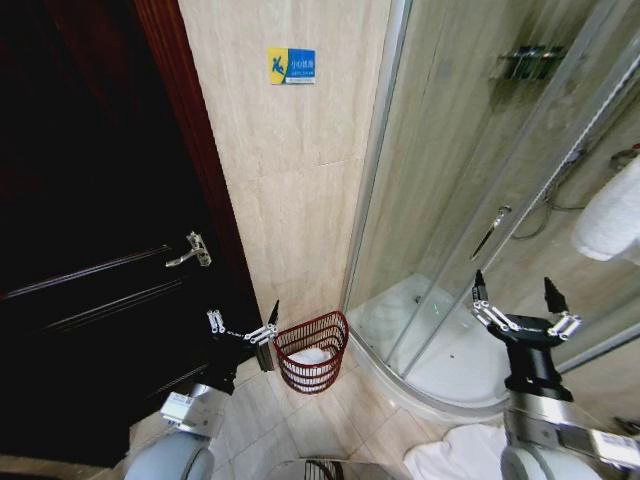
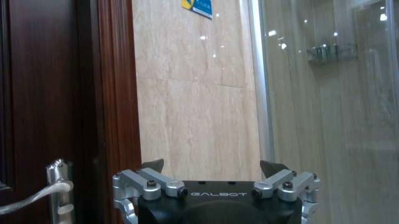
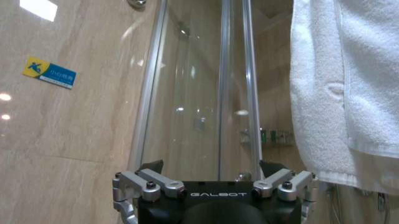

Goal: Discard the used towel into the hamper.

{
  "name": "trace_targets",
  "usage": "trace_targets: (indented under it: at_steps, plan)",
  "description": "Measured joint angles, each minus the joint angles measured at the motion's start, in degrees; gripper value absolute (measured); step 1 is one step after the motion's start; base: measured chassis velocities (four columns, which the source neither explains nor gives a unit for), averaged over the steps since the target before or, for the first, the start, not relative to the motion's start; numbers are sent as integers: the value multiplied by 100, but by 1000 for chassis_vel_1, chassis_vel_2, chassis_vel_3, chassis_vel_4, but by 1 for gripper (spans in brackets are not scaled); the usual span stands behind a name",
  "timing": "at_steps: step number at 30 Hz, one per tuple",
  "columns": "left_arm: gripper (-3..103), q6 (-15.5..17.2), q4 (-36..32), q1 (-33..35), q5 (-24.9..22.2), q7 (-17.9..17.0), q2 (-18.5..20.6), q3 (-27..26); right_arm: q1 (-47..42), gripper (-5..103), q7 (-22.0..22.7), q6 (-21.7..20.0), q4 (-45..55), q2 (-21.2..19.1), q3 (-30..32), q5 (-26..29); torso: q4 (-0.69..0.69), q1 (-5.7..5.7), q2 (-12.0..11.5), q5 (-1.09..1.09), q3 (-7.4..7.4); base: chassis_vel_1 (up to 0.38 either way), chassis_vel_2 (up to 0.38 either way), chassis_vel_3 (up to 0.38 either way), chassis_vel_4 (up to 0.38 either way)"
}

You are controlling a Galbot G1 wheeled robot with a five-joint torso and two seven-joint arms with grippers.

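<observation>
Nearest the robot, a heap of white cloth [image 1: 455, 458] lies on the floor tiles on the shower side of the hamper [image 1: 312, 352], close to the base of the right arm. The hamper itself stands on the floor against the beige tiled wall [image 1: 290, 150], between the dark wooden door [image 1: 90, 250] and the curved glass shower enclosure [image 1: 470, 200], and something white already lies in its bottom.

The left gripper [image 1: 245, 325] hangs just beside the hamper's rim on the door side, its fingers spread and empty. The right gripper [image 1: 520, 300] is raised well to the hamper's shower side, fingers likewise apart and holding nothing. A white towel [image 3: 343, 84] hangs close ahead of it and off to one side.

The step in hand looks like reaching for the towel (nothing is grasped yet). The next move would call for bringing the right gripper's open fingers onto the hanging cloth and closing firmly on a fold.

Both grippers bear the word GALBOT. Farthest off, above the hamper, a blue and yellow sticker [image 1: 291, 66] carries writing too small to read.
</observation>
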Motion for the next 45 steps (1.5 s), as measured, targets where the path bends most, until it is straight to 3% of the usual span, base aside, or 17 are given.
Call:
trace_targets:
  at_steps: [8,14,19,22,26,33,45]
  plan:
    - [100,5,-2,3,0,4,-3,0,-21,100,9,344,0,-32,176,330,0,0,0,0,0,0,0,0,0]
    - [100,8,-10,3,-1,7,-3,1,-38,100,-122,567,0,-224,961,699,0,0,0,1,0,0,0,0,0]
    - [100,10,-10,4,-4,10,-4,2,-37,100,-27,523,0,-404,1533,1021,0,0,0,2,0,0,0,0,0]
    - [100,11,-10,4,-5,10,-3,2,21,100,-12,499,1,-550,2295,1531,-1,0,0,0,0,0,0,0,0]
    - [100,11,-10,3,-6,10,-3,1,31,100,-29,480,1,-693,2762,1906,0,0,0,0,0,0,0,0,0]
    - [100,12,-10,3,-9,10,-3,2,82,100,-74,542,1,-891,3154,2200,0,0,0,1,0,-36,-60,49,50]
    - [100,12,-10,3,-9,9,-3,3,232,100,-78,528,2,-1560,3854,2812,0,1,0,1,0,-67,-63,73,54]
